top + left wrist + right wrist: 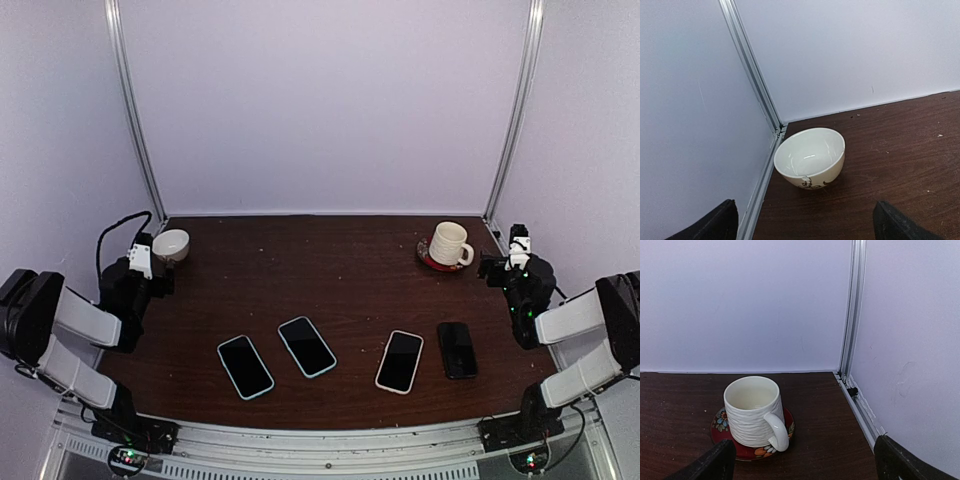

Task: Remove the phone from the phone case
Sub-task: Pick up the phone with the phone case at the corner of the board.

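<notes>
Brown desk [350, 270]: one, carrying all.
Phones: four in the front row; left phone [245, 366], second phone [306, 346], third phone [400, 361] in pale cases.
Black phone [457, 349]: case, I can't tell.
Crockery: one bowl [810, 157], one mug [752, 415], one saucer [747, 451].
Left tool [807, 225], right tool [805, 462]: spread apart, empty, mostly cropped.

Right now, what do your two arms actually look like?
Both match: black blocky joints joined by pale grey links. A black cable loops behind the left arm; a green light glows on the right arm. The left tool and right tool each carry a white block and two black fingers.
</notes>
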Controlling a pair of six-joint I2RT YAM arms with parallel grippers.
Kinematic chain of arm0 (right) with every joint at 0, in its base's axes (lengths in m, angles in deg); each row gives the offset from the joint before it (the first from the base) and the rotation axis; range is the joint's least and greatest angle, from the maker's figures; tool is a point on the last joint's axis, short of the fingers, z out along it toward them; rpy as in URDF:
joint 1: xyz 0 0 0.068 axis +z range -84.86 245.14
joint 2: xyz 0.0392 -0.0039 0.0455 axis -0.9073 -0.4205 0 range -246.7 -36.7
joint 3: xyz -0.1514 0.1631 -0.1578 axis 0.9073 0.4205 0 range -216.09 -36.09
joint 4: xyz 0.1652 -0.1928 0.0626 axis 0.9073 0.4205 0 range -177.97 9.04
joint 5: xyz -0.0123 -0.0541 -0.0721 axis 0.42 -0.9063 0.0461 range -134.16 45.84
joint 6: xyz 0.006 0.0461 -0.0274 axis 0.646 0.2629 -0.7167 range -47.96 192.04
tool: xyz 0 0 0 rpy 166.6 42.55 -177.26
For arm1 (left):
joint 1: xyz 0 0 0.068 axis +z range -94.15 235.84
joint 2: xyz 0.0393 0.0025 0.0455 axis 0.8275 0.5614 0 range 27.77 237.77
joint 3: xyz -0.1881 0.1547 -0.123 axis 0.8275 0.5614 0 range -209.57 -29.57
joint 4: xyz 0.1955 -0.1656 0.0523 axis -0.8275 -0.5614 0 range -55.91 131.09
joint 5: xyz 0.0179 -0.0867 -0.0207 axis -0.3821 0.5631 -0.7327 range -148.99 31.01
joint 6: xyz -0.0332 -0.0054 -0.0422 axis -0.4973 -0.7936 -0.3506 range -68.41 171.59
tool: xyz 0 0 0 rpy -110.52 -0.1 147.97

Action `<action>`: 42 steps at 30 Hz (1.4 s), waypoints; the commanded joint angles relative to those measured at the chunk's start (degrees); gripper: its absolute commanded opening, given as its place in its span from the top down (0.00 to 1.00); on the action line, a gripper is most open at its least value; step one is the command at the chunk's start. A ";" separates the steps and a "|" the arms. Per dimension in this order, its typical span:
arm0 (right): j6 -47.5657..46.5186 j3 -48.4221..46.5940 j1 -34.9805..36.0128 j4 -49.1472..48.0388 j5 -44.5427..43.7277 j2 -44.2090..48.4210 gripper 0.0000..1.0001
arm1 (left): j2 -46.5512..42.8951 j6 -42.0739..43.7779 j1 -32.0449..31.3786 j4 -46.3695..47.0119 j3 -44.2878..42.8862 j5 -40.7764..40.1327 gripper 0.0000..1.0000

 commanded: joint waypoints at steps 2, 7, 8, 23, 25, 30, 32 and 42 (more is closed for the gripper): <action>0.46 -0.08 -0.18 -0.30 0.61 0.30 0.00 | 0.06 -0.46 0.44 2.15 -1.14 -0.02 0.02; 0.47 -0.05 -0.16 -0.24 0.63 0.32 0.00 | 0.13 -0.52 0.44 2.14 -1.16 -0.02 0.03; 0.47 -0.10 -0.21 -0.25 0.63 0.29 0.00 | 0.14 -0.51 0.44 2.21 -1.16 -0.02 0.02; 4.07 -10.41 2.33 28.84 -5.83 10.21 0.00 | 0.13 -0.57 0.44 2.08 -1.16 0.05 0.02; 7.69 -16.00 2.93 41.41 -4.83 11.14 0.00 | 0.10 -0.53 0.48 2.06 -1.22 0.11 0.02; 14.04 -27.25 6.64 67.72 -5.01 11.12 0.00 | 0.09 -0.53 0.64 1.76 -1.24 0.39 0.03; 16.31 -29.76 8.33 75.73 -6.18 11.59 0.00 | 0.01 -1.43 1.62 -0.92 -2.71 1.56 0.03; 29.60 -29.54 17.74 102.47 -0.80 16.96 0.00 | -12.20 -2.17 0.66 -11.49 -1.68 0.78 0.03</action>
